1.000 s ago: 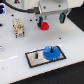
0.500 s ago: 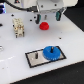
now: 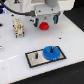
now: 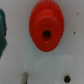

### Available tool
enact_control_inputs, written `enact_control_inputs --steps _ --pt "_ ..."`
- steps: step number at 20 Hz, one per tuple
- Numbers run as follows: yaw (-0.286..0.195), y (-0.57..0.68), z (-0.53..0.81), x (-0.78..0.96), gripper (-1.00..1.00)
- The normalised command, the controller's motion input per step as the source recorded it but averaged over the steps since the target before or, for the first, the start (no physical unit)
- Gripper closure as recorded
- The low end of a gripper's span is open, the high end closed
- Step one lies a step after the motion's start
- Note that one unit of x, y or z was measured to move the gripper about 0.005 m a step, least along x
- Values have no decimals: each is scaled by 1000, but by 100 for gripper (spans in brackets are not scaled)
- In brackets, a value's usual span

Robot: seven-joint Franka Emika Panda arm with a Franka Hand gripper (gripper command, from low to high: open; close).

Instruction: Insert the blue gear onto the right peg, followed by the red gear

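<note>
The blue gear (image 3: 50,52) lies flat on the right end of a light grey base plate with a black border. The red gear (image 3: 44,25) lies on the white table further back, apart from the plate. My gripper (image 3: 45,20) hangs just above the red gear with a dark finger on each side of it, open and holding nothing. In the wrist view the red gear (image 4: 46,27) fills the middle, flat, with its centre hole showing. The fingertips are not clear in that view.
A thin peg (image 3: 37,55) stands on the left half of the base plate. A white and tan block (image 3: 18,27) stands at the exterior view's left. A dark green object (image 4: 2,32) shows at the wrist view's edge.
The arm has shifted only slightly above the red gear. Both gears lie where they were.
</note>
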Motion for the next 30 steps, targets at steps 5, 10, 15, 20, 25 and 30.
enact_control_inputs --steps 5,10,15,20,25,30 --pt "0 84 -263 -348 -100" --pt "0 81 -305 -231 -100" --pt "0 48 -317 -207 -100" --pt "0 79 -149 -212 100" --pt "0 60 -32 -165 100" --pt "0 46 -8 -114 100"
